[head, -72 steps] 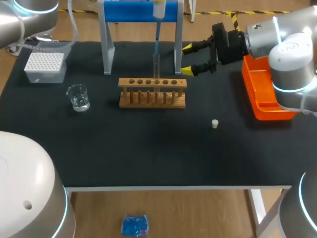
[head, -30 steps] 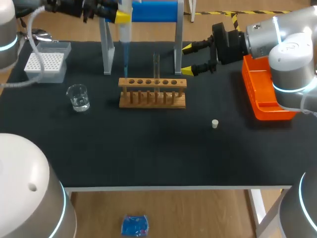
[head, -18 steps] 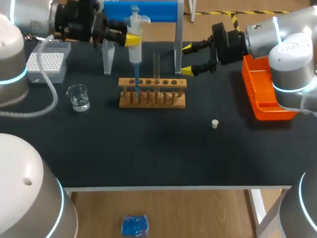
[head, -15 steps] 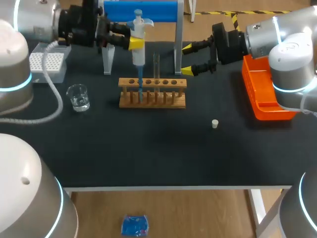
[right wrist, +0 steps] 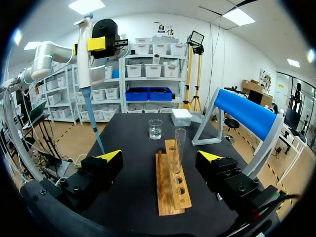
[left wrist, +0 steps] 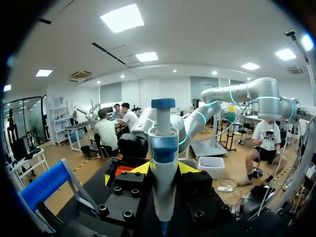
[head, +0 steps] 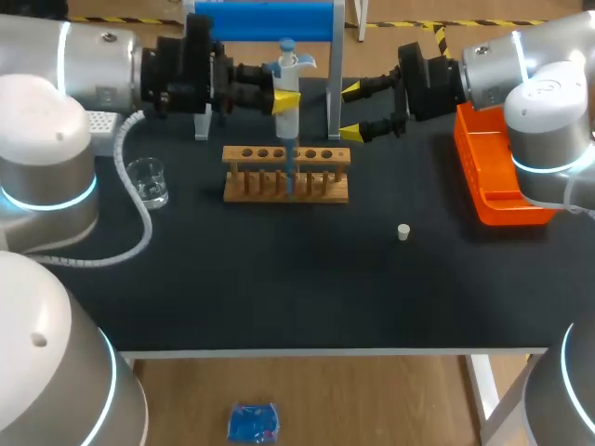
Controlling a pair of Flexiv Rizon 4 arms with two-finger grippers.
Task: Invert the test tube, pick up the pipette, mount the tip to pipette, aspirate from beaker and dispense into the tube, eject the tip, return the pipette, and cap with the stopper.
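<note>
- The black table [head: 279, 279] lies under both claws.
- The blue stand [head: 265, 19] is at the back of the table, just behind the left claw [head: 284, 99].
- The orange bin [head: 493, 177] sits under the right arm, back behind the right claw [head: 351, 111].
- The left claw grips the pipette [head: 286, 111] from both sides and holds it upright off to one side of the wooden rack [head: 286, 174].
- The right claw is spread wide with nothing between its fingers, and it faces the rack end-on.
- The pipette's thin tip points down, off to one side of the rack and clear of it.
- The tip box [right wrist: 181, 117] lies far ahead of the right claw, past the rack.
- The beaker [head: 147, 181] stands below the left arm, well apart from the left claw.
- The tube [right wrist: 178, 148] stands upright in the rack, straight ahead of the right claw.
- The stopper [head: 403, 231] lies on the table, apart from both claws.
</note>
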